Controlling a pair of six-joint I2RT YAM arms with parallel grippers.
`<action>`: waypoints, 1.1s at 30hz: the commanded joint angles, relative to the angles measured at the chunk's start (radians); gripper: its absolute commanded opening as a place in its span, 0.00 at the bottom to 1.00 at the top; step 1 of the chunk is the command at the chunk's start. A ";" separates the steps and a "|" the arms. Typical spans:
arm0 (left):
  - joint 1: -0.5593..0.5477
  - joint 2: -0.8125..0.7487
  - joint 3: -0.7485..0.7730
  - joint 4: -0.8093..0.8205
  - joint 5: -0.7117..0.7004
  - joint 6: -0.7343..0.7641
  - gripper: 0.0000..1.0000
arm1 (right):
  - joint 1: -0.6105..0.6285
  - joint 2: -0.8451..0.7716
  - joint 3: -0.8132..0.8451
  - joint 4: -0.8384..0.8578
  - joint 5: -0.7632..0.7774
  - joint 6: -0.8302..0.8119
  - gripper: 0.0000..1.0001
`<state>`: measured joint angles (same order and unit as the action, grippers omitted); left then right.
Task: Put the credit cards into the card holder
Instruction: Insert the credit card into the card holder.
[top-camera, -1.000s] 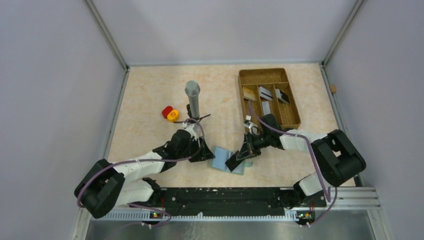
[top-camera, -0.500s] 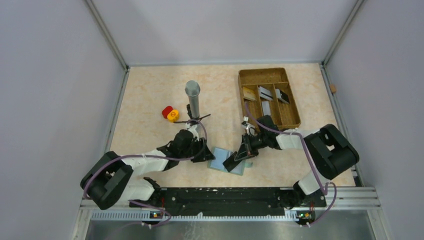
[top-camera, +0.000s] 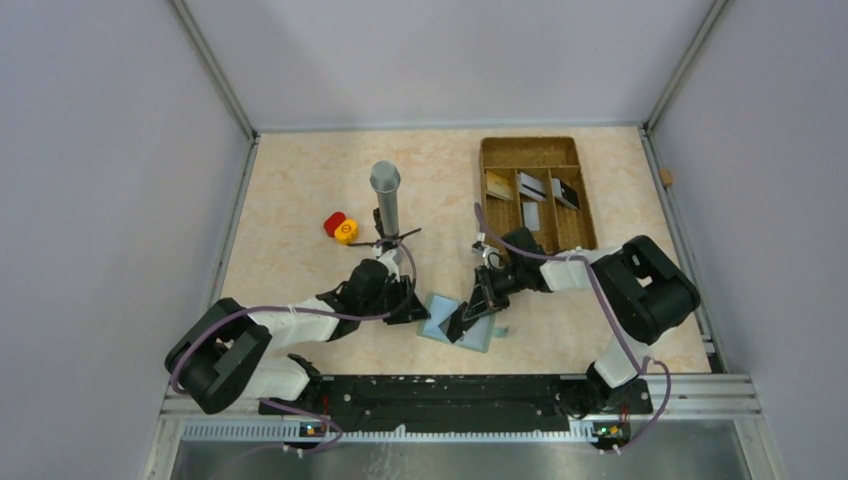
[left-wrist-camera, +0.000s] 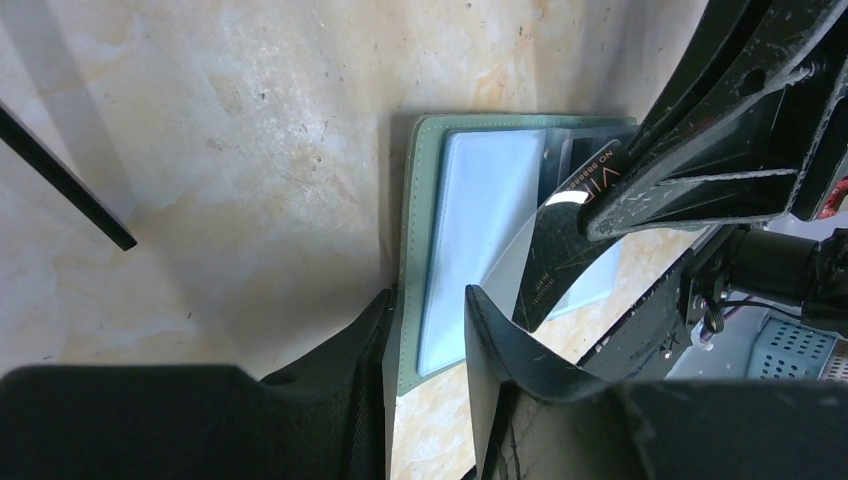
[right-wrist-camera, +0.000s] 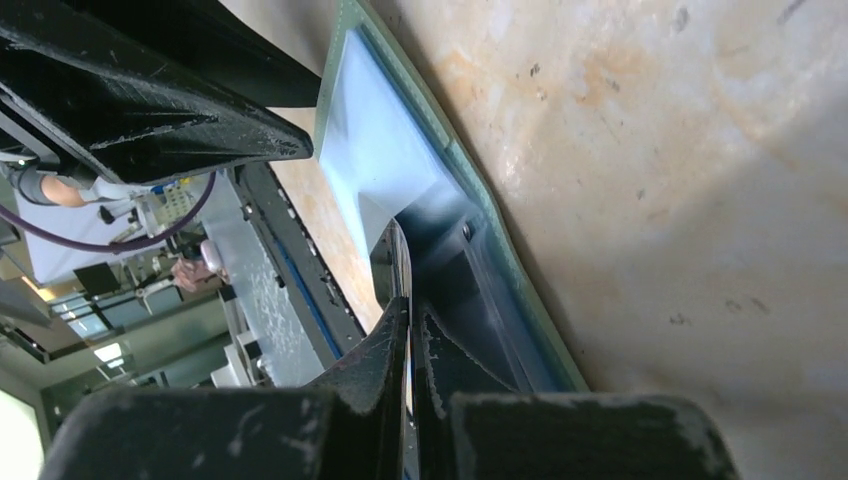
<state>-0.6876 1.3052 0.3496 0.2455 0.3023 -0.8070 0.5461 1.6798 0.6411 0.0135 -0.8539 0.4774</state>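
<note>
The card holder (top-camera: 480, 335) lies unfolded on the table between the arms, its grey-green rim (left-wrist-camera: 412, 200) framing a light blue panel (left-wrist-camera: 480, 210). My left gripper (left-wrist-camera: 428, 300) is open and narrow, and the holder's left corner lies between its fingers. My right gripper (top-camera: 472, 308) is shut on a black credit card (left-wrist-camera: 560, 255) with pale lettering. It tilts the card down over the open holder. In the right wrist view the card's thin edge (right-wrist-camera: 408, 275) shows between the pressed fingers (right-wrist-camera: 385, 345). More credit cards, tan (top-camera: 497, 186), silvery (top-camera: 530, 185) and black (top-camera: 566, 192), stand in the tray.
A brown compartmented tray (top-camera: 530, 143) sits at the back right. An upright grey cylinder (top-camera: 386, 195) on a small black stand is behind my left arm, with a red and yellow object (top-camera: 340, 227) to its left. Grey walls enclose the table.
My left gripper's jaws have narrowed around the holder's corner. My right arm has shifted left, carrying the black card further over the open holder.
</note>
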 joint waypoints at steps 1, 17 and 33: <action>-0.010 0.020 0.017 0.015 0.006 0.033 0.34 | 0.032 0.073 0.044 -0.176 0.092 -0.028 0.00; -0.014 0.008 0.008 0.009 -0.009 0.029 0.06 | 0.046 -0.073 0.140 -0.330 0.271 -0.009 0.46; -0.064 -0.069 -0.044 0.074 -0.043 -0.064 0.05 | 0.058 -0.457 0.083 -0.456 0.593 0.128 0.64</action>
<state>-0.7441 1.2716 0.3065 0.2703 0.2741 -0.8562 0.5873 1.2900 0.7242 -0.3706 -0.3740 0.5598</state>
